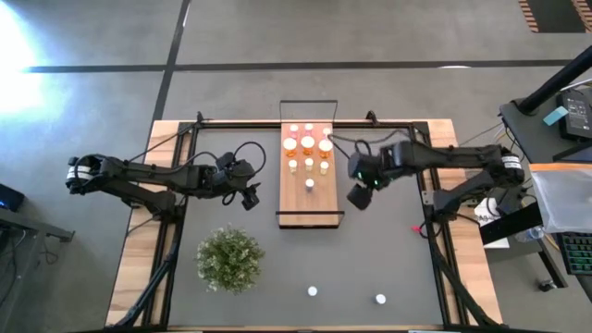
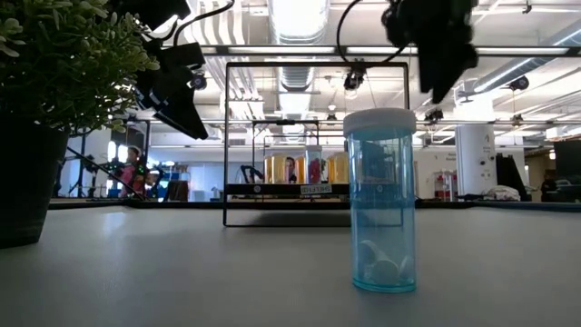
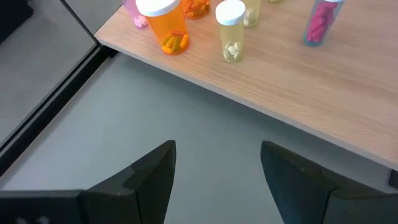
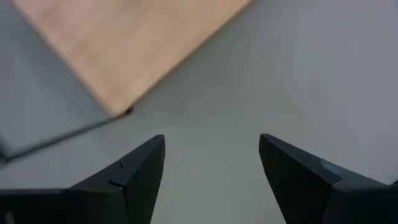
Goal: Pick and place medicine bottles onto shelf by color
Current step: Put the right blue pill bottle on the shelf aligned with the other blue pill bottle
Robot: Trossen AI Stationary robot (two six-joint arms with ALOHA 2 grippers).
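Overhead, right gripper hovering, jaws wide and empty, beside shelf near corner. Loose bottles on table well beyond jaws: descend straight over cap, grip body. Left gripper waiting, jaws apart.

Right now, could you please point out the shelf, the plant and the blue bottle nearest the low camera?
shelf (image 1: 310, 211): high view, bare wood near its front end.
plant (image 1: 228, 259): high view, middle of the foliage.
blue bottle (image 2: 382, 209): low view, middle of its clear body.
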